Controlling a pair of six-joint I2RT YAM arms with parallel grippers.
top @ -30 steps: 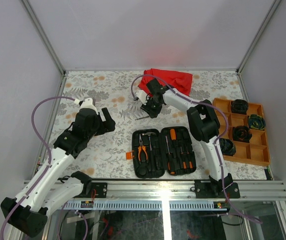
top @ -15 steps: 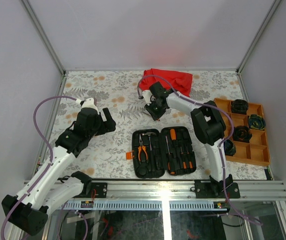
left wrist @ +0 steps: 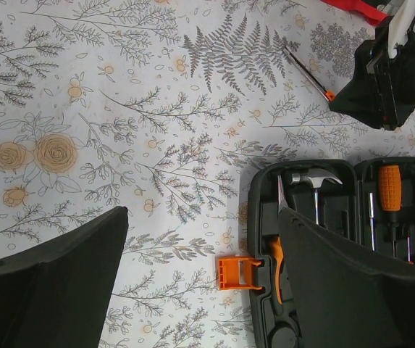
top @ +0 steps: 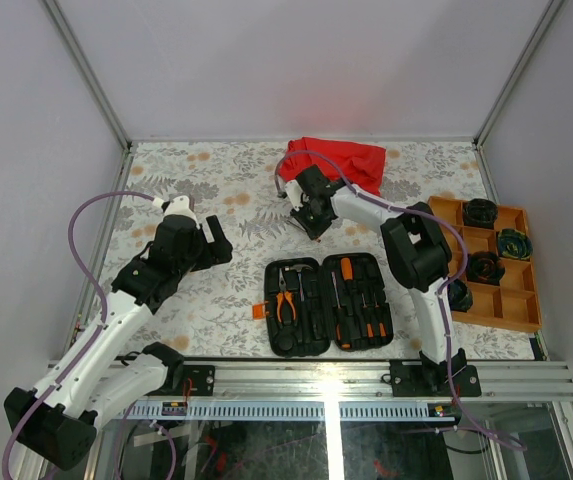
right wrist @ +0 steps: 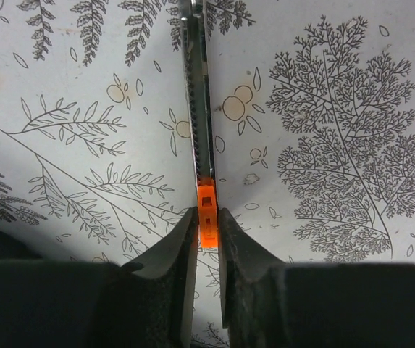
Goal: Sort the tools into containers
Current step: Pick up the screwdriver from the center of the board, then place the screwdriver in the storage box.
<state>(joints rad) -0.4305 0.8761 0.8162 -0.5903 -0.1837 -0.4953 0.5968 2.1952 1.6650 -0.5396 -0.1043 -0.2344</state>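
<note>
Right gripper (right wrist: pixel 207 217) clamped on the orange end of one slender tool (right wrist: pixel 199 123) lying flat on the floral table (left wrist: pixel 84 87) near one red cloth (top: pixel 341 155); left gripper (left wrist: pixel 203 212) spread wide, holding nothing, left of one opened black case (left wrist: pixel 256 210) containing one hammer (left wrist: pixel 316 177) and one pliers (top: pixel 286 303); one orange tray (top: pixel 517 302) at far right.

Thin tool (right wrist: pixel 200 130) runs off the top edge ahead of the right gripper (right wrist: pixel 207 235). Its orange end is pinched, the tail lost between the fingers (right wrist: pixel 167 254). Tool type unclear. Black case (left wrist: pixel 263 196) is partly behind one finger of the left gripper (left wrist: pixel 201 217), cut off bottom and right. Dark items in the orange tray (top: pixel 514 302) are too small to identify.
</note>
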